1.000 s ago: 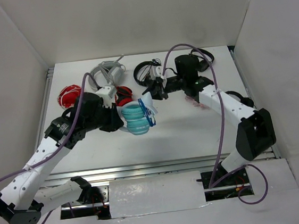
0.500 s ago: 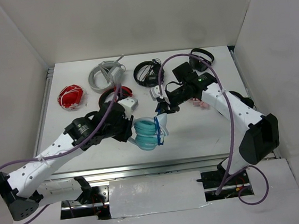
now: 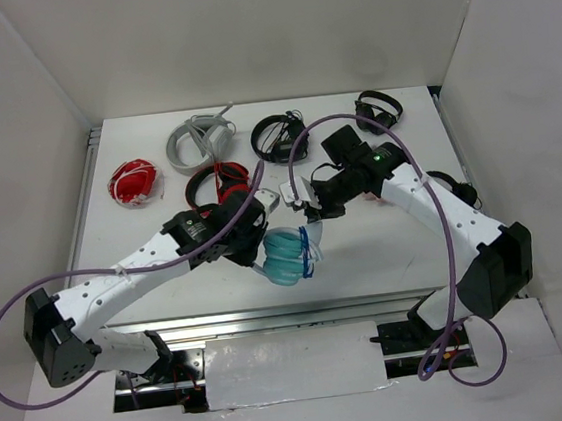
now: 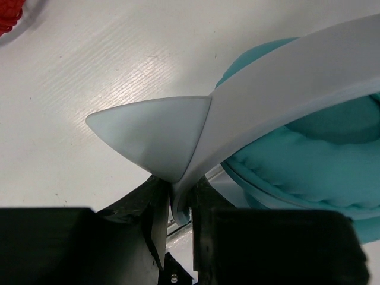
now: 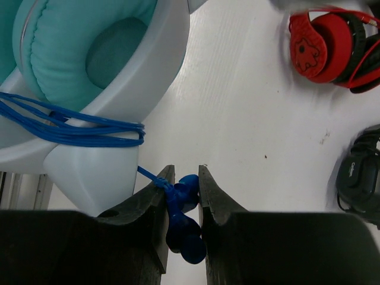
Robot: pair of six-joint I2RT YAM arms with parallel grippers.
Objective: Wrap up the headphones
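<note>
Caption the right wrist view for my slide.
The right gripper holds the end of the blue cable, looped around the teal headphones.

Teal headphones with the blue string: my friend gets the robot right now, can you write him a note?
Left tool: shut on the white plastic band of the teal padded over-ear headphones, near the white table's front middle.
Right tool: shut on the blue plug of the thin blue cable.
Done: several cable loops lie around the band.
To do: probably wind the short free end, tuck the plug, let go.
</note>
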